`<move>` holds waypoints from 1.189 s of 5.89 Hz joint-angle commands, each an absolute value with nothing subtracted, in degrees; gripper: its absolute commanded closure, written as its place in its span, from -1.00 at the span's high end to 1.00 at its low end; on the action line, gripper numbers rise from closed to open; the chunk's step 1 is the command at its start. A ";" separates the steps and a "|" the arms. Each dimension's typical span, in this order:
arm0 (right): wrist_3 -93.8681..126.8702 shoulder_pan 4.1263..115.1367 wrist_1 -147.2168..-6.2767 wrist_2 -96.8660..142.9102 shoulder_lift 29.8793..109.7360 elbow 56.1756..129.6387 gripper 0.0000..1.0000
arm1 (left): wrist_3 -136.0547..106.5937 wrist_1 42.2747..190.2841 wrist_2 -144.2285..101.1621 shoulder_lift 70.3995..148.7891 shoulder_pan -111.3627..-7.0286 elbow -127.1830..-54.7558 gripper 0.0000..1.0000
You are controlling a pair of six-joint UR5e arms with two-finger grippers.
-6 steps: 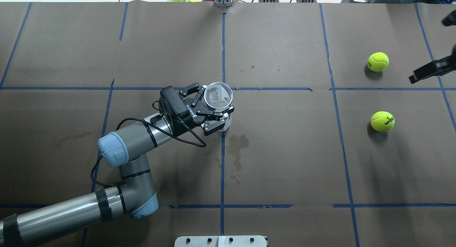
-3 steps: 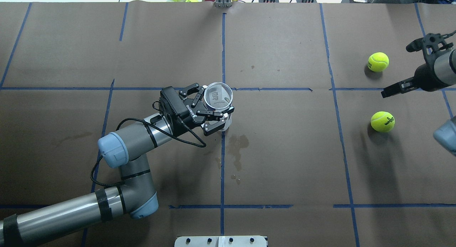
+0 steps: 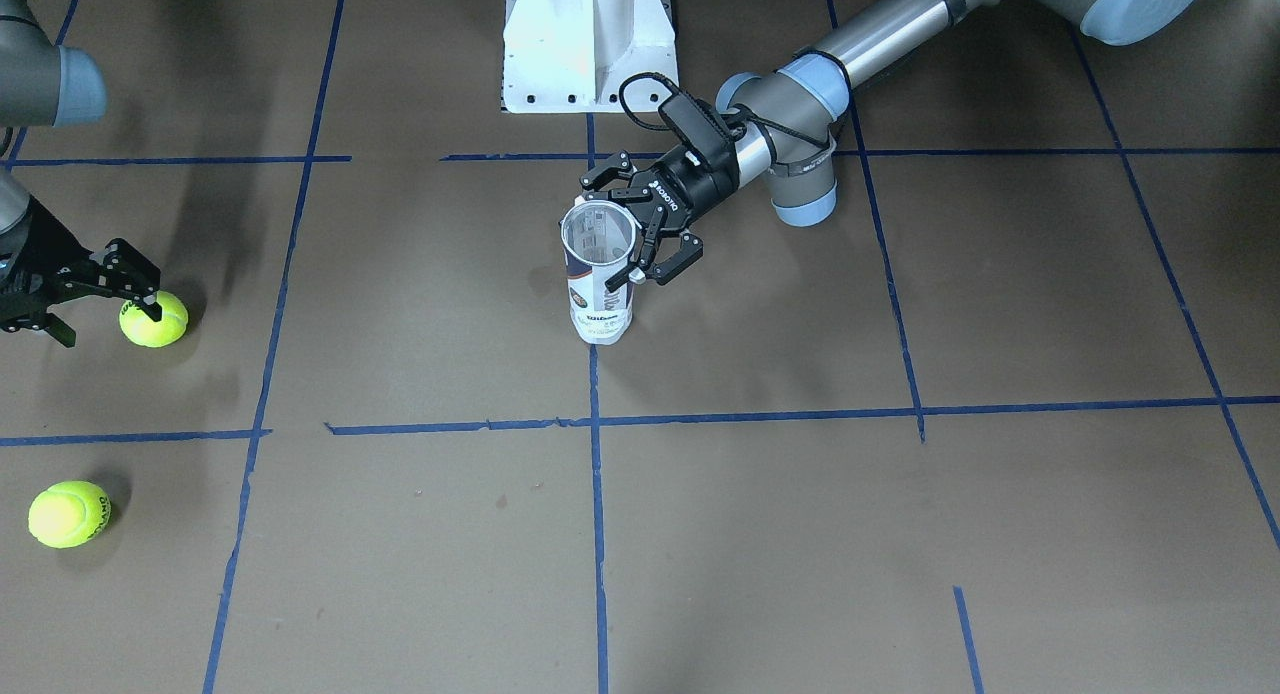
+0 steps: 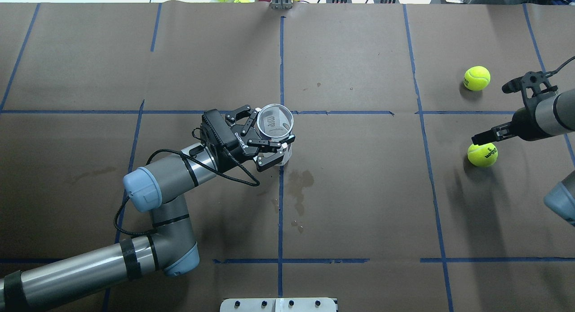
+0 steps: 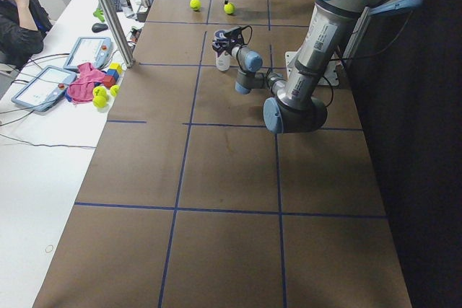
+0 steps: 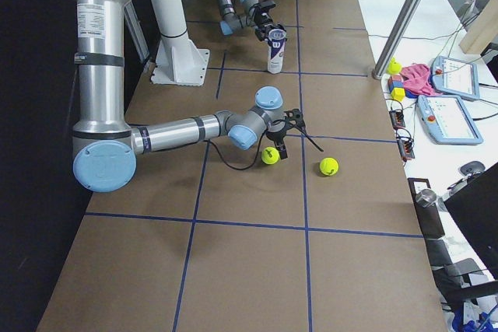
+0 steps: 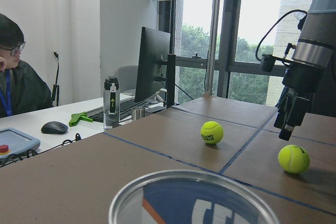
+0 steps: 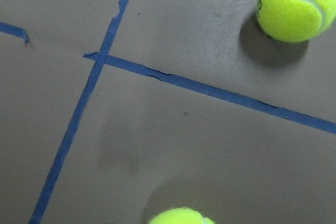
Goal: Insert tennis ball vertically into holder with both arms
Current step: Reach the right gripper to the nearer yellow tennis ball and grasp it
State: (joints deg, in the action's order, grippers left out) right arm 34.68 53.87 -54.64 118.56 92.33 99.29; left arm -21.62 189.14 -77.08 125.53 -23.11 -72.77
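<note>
You'll find the holder point(image 4: 275, 123) upright near the middle of the table point(image 4: 359, 204), between the fingers of the left gripper point(image 4: 265, 134). Well off to the robot's right lie the nearer ball point(image 4: 482, 153) and, beyond it, the farther ball point(image 4: 476, 78). The right gripper point(image 3: 105, 314) sits over the nearer ball, possibly touching it.

Robot-side tennis ball point(image 4: 482, 153) is showing a black "3" next to a brand word that is reading as "Wilson", upside down from overhead. Operator-side tennis ball point(image 7: 211, 132) is carrying "ROLAND" in dark print, and the line under it is reading "GARROS". Holder point(image 3: 598, 294) is showing "Wilson" low on its label, plus a white "W" on navy in the right-side view. Left gripper point(image 3: 612, 236) is bearing white "ROBOTIQ" lettering on its black body.
</note>
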 commanded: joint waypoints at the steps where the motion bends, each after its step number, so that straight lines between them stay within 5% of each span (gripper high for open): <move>1: 34.80 51.51 -54.32 116.99 92.46 97.48 1.00 | -21.62 189.14 -77.08 125.51 -23.12 -72.77 0.75; 4: 34.63 48.26 -54.23 114.79 92.46 95.54 1.00 | -21.62 189.14 -77.08 125.25 -23.12 -72.77 0.75; 6: 34.63 48.16 -51.62 114.70 92.55 95.80 -0.14 | -21.62 189.14 -77.08 125.16 -23.12 -72.77 0.75; 7: 34.80 48.16 -51.16 114.70 92.29 97.11 -0.28 | -21.62 189.14 -77.08 125.16 -23.12 -72.77 0.75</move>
